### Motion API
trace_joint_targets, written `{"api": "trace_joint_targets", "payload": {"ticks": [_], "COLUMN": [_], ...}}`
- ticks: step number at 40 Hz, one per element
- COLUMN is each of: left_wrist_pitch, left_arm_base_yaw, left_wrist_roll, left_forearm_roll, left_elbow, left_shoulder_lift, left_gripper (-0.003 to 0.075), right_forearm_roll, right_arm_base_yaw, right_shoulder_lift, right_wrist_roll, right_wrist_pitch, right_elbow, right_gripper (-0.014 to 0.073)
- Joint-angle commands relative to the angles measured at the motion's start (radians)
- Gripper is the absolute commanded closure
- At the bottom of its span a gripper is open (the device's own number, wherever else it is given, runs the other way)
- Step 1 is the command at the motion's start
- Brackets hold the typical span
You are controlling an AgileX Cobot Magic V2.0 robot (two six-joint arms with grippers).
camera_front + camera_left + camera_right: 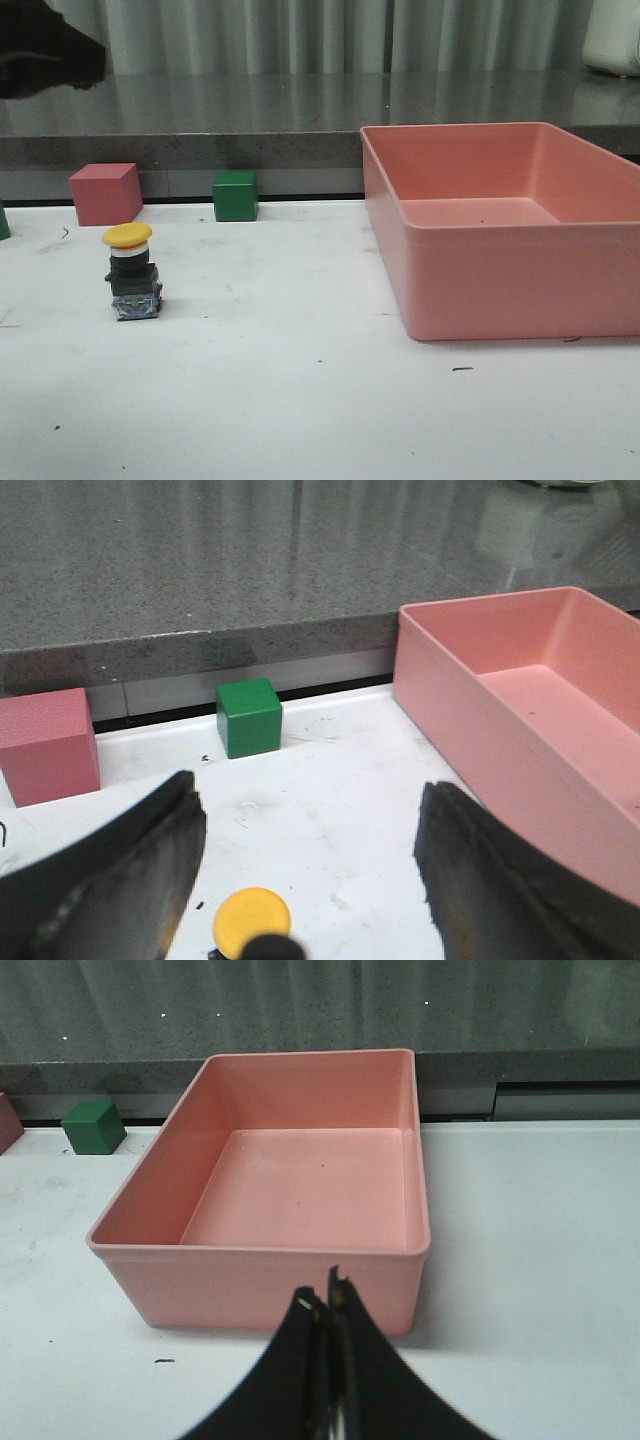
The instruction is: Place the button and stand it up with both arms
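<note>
Button (131, 272) stands upright on the white table (300, 400), left side, yellow cap on top, dark base down. Long axis vertical. Nothing touches it. A red cube (105, 193) and a green cube (235, 195) sit behind it near the back edge; a pink bin (510, 230) lies well to its right and holds nothing.

Left gripper (310, 880): jaws spread wide, nothing held. In the left wrist view the yellow cap shows just below and between the two fingers (130, 870), slightly toward the left one. So the button lies almost directly under the open jaws.

Right gripper (325, 1305): fingers pressed together, nothing between them. It looks onto the bin, well away from the button.

Judgement: the left arm is much the nearer. The stand step looks done; the left arm need only keep clear of the cap.
</note>
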Motion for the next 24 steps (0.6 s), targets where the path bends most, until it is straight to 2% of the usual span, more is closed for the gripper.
{"api": "trace_joint_targets", "payload": {"ticks": [1,5,14,16,21,24], "left_wrist_pitch": [0.067,0.197,0.516,0.563,0.646,0.688], "left_arm_base_yaw": [-0.01,-0.008,-0.007,-0.007,-0.007,-0.007], "left_wrist_roll": [-0.013,-0.011,-0.011,-0.011,-0.011,-0.011], "left_forearm_roll": [-0.003,0.001,0.042,0.05,0.05,0.05], "left_elbow": [-0.024,-0.024,-0.02,-0.014,0.006,0.019], "left_shoulder_lift": [-0.15,-0.286,-0.551,-0.601,-0.729,-0.811], "left_gripper": [0.0283,0.0342,0.064,0.068,0.0732,0.0734], "right_forearm_roll": [-0.021,-0.021,-0.021,-0.021,-0.021,-0.021], "right_arm_base_yaw": [-0.006,-0.006,-0.006,-0.006,-0.006,-0.006], "right_shoulder_lift": [0.011,0.011,0.011,0.011,0.011,0.011], "right_wrist_roll": [-0.011,-0.011,-0.011,-0.011,-0.011,-0.011], "right_wrist_pitch": [-0.082,-0.082,-0.081,-0.081,-0.081,-0.081], "right_elbow": [-0.025,-0.025,-0.025,-0.025,-0.025,-0.025], "right_gripper": [0.0655,0.0655,0.0655,0.0655,0.0655,0.0655]}}
